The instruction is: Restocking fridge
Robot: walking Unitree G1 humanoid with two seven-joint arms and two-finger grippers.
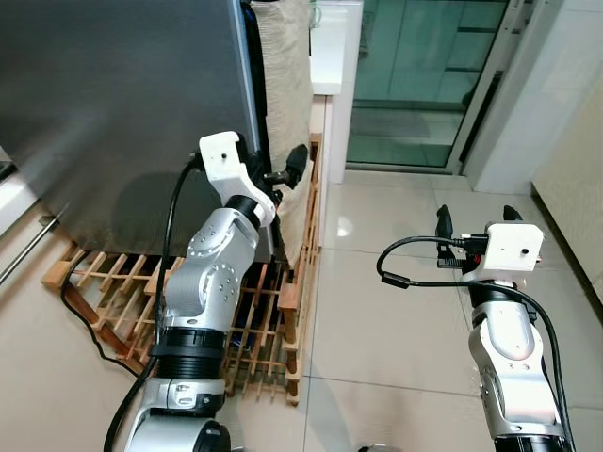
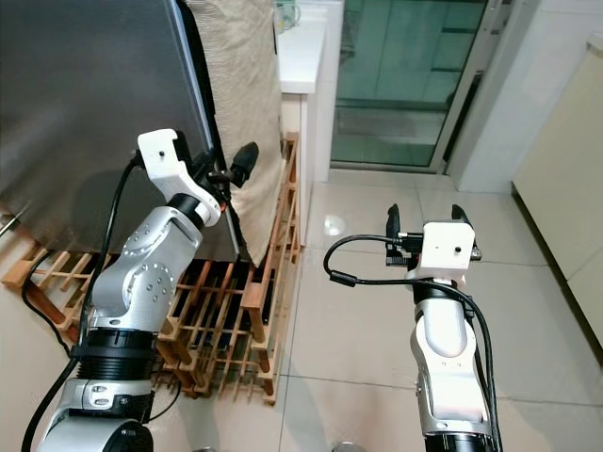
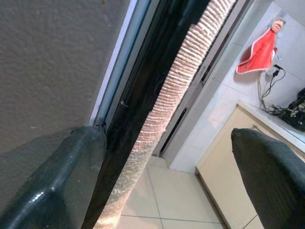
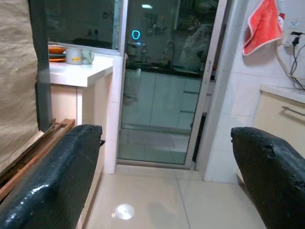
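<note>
Fridge [image 1: 113, 104] stands on a wooden pallet [image 1: 273, 330], its grey door shut (no writing legible). Left hand [image 1: 278, 174], fingers wide, sits at the door's edge beside a woven cloth [image 1: 283, 85]. Right hand [image 1: 476, 221], fingers wide, hovers empty over tiled floor [image 1: 377, 282]. Cups [image 4: 78, 56] sit at the white counter [image 4: 76, 74] edge.

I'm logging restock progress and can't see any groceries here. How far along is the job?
Nothing looks stocked yet. The fridge door appears shut. In hand: the left end effector is open at the door's right edge, one finger against the grey face. The right end effector hangs open and empty over the floor tiles. Left: opening and loading.
</note>
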